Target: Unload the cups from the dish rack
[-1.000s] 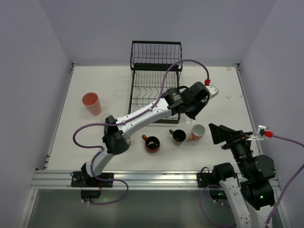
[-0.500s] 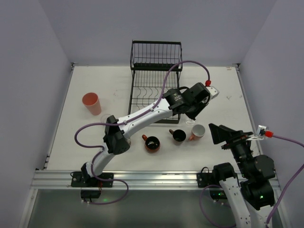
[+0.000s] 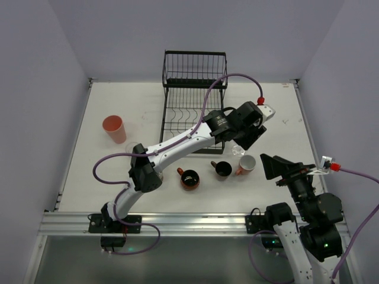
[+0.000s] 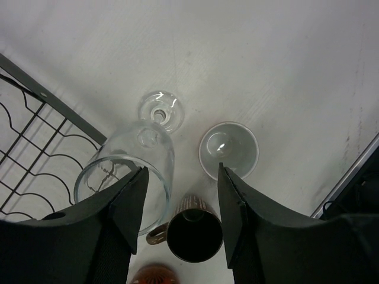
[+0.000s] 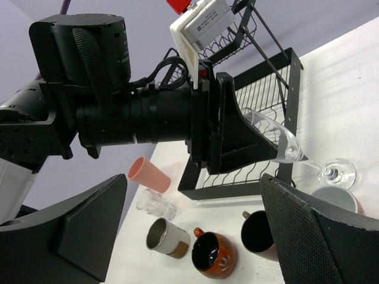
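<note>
Against left end effector (image 4: 180,177), upright glass (image 4: 133,155)

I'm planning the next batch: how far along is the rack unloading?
Nearly done. Six cups sit on the table, including the salmon tumbler and dark mug. In hand: a stemmed glass stands upright at the left gripper's parted jaws, foot on the table. Left: nothing shows in the dish rack, though the arm hides part.

From above and behind me, the top camera looks down, dish rack (image 3: 194,89) at twelve o'clock. My left wrist camera peers close down on a clear glass (image 4: 127,168). My right wrist camera, low, sees that glass toward three o'clock.
</note>
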